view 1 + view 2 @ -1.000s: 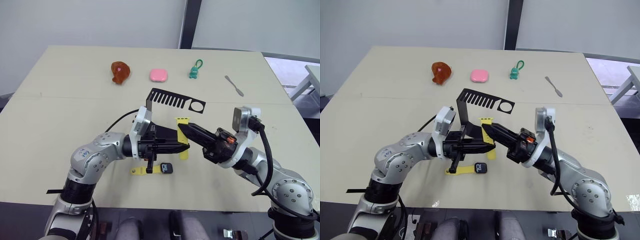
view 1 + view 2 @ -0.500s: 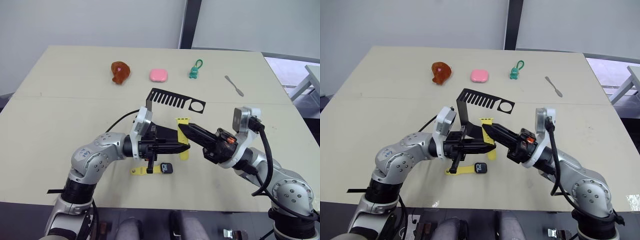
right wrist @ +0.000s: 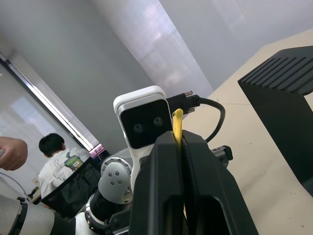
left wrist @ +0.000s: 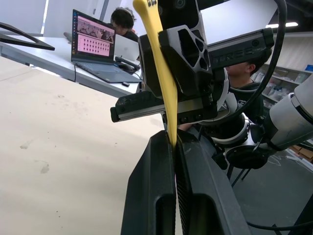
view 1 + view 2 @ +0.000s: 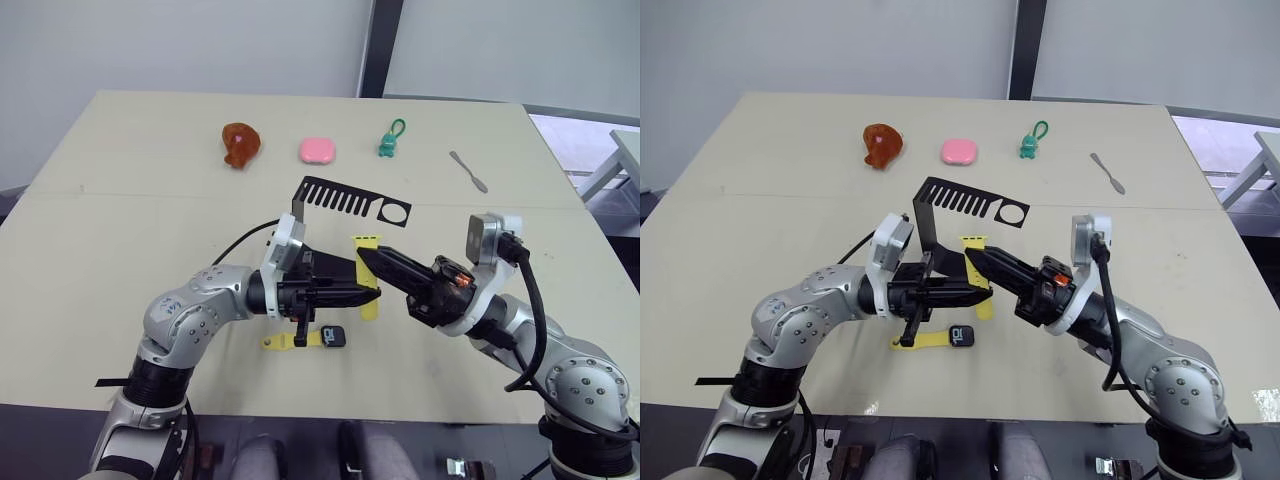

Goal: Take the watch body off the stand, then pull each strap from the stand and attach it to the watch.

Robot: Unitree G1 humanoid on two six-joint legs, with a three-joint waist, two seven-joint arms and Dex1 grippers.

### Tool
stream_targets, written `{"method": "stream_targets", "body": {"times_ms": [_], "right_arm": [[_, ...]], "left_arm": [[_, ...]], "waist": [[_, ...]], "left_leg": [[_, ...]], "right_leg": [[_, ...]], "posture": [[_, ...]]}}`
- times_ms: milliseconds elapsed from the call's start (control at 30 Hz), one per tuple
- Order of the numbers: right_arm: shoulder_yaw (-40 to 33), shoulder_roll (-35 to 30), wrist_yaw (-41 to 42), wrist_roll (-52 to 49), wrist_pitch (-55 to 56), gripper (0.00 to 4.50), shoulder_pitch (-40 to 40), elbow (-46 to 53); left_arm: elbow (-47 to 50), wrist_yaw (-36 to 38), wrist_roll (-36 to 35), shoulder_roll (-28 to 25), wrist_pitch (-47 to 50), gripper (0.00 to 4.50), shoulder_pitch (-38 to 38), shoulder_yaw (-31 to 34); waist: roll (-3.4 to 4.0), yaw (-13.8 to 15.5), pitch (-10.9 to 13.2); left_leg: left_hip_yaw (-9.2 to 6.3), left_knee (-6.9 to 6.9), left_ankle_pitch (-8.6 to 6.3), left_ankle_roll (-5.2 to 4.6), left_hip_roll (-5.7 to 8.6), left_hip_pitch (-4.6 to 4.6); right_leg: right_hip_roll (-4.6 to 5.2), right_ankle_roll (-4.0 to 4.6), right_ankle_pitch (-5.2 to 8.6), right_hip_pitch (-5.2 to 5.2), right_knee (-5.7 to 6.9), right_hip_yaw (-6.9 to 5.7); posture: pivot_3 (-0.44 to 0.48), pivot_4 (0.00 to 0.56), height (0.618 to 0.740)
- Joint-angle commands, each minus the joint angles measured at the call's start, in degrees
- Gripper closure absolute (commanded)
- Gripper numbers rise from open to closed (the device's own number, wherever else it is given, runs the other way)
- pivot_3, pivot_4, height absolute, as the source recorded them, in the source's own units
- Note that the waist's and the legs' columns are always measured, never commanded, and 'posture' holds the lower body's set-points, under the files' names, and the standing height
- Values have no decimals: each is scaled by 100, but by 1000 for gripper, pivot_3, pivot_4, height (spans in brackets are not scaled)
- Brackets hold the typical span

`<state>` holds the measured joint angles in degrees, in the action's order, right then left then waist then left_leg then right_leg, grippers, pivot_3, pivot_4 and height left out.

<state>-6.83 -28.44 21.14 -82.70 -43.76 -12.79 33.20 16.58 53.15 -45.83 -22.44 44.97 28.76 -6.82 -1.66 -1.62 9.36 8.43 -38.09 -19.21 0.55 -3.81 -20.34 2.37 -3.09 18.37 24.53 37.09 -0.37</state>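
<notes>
beige table (image 5: 120,230); stand (image 5: 345,200); perhaps spoon (image 5: 468,171)

matt beige counter (image 5: 120,230), matt black plastic C-shaped stand (image 5: 345,200), rubbery yellow strap (image 4: 159,58), smooth glossy pink soap-like block (image 5: 317,150)

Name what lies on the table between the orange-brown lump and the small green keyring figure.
In the left eye view, a pink rounded block lies between the orange-brown lump and the small green keyring figure, apart from both, along the table's far side.

Pretty bright, even indoor light across the table (image 5: 120,230), soft shadows only, no harsh glare; wrist views go blurry up close on the fingers (image 4: 161,196).
</notes>
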Motion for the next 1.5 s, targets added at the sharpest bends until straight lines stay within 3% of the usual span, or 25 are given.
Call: {"method": "stream_targets", "body": {"times_ms": [33,267,300,400,567,733,900,1133,1500], "right_arm": [[-70,-31,9,-96,64,4425,-11,108],[-181,-128,-53,-195,71,4425,-158,97],[-207,-176,-58,-224,61,4500,-166,128],[-250,-296,-49,-287,44,4500,-168,184],[-457,-948,235,-218,-92,4500,-38,447],[-433,-1971,1295,1247,112,4500,499,992],[-349,-2470,2153,2387,580,4500,954,1260],[-151,-2565,2569,3421,984,4500,1365,1161],[-86,-2478,2710,3855,1065,4500,1625,1175]], "left_arm": [[99,-25,-27,45,-55,4500,122,39],[139,45,-138,-167,211,4500,122,50],[196,160,-138,-297,222,3845,96,53],[294,356,-33,-562,136,2695,45,25],[289,798,374,-1313,-248,180,-109,81],[267,920,1761,-1792,-1545,84,-573,-524],[43,359,2540,-1528,-1854,84,-732,-855],[64,87,3078,-1337,-1964,84,-984,-1124],[70,-326,3412,-976,-1751,84,-1129,-1282]], "waist": [[0,-1,0],[0,-1,0],[0,-7,0],[1,-11,0],[2,0,2],[2,11,2],[0,18,3],[-1,-3,4],[-2,11,4]], "left_leg": [[0,0,0,0,0,0],[0,0,0,0,0,0],[0,0,0,0,0,0],[0,2,0,0,-1,0],[0,3,0,0,-1,0],[0,14,-2,-4,1,-1],[0,9,-2,-13,4,-7],[3,9,-3,-14,3,-6],[2,6,-2,-15,4,-4]], "right_leg": [[0,0,0,0,0,0],[0,0,0,0,0,0],[0,0,0,0,0,0],[-1,0,0,1,0,1],[0,0,0,1,-6,0],[3,0,0,-1,-23,0],[6,-11,-6,-2,-27,1],[4,-12,-7,0,-26,5],[5,-12,-7,-2,-20,5]], "posture": [[0,150,740],[0,150,740],[0,150,740],[0,150,740],[0,150,740],[0,150,740],[0,150,740],[0,150,740],[0,150,740]]}}
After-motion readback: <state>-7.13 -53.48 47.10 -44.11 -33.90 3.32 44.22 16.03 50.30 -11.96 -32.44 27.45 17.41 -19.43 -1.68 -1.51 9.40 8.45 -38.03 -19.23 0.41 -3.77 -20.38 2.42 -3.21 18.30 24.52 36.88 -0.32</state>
